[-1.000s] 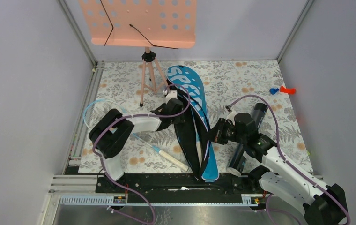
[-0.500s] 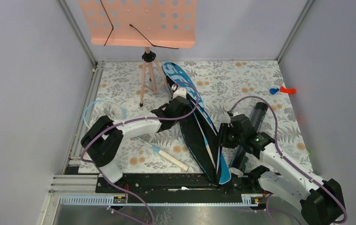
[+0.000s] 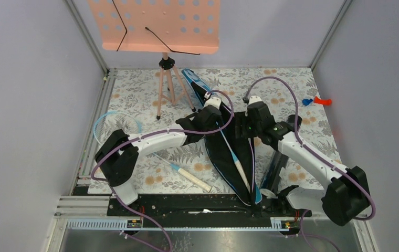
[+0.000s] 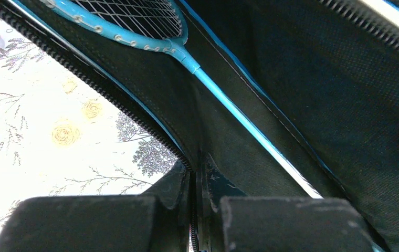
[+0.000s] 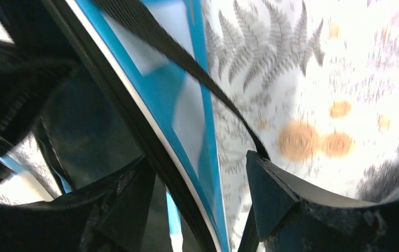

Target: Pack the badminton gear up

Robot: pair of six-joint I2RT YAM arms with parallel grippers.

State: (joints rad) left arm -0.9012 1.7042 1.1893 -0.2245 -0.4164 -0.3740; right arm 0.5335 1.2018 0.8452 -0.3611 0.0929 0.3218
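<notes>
Both arms cover much of the racket bag [image 3: 221,152] in the top view, and no lettering on it can be read; it lies open on the fern-printed counter [image 3: 302,89], black woven lining up, a toothed zip along its rim. Inside the bag lies a light-blue racket [image 4: 229,103], its strung head cut off at the top edge of the left wrist view and its pale handle toward the bag's near end. The left end effector [image 4: 195,210] is pinched tight on the bag's left zip edge. The right end effector [image 5: 197,189] stands wide, with the bag's blue rim and a black strap running between its fingers; that view is blurred. Left of the bag a second racket [image 3: 179,169] lies on the counter. Right of the bag a black tube [image 3: 273,168] is half hidden under the right arm, its lettering unreadable. Beyond the bag's far end stands a peach perforated music stand [image 3: 155,23]
</notes>
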